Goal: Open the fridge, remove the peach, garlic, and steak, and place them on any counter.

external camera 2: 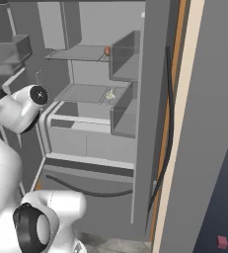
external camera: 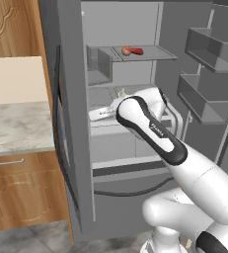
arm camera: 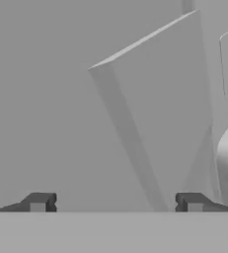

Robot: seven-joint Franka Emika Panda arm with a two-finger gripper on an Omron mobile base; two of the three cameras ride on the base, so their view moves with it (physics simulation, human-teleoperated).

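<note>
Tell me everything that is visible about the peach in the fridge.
The peach is a small round fruit, yellow-orange with a reddish blush. It rests on the upper shelf inside the open fridge, near the shelf's middle. The red steak lies right beside it, on its right in the left base view; whether they touch cannot be told. In the right base view a door bin half hides it. Nothing grips it.

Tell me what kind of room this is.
A kitchen, most likely: an open fridge with a peach and steak on its top shelf, beside a marble-look counter over wooden cabinets.
</note>
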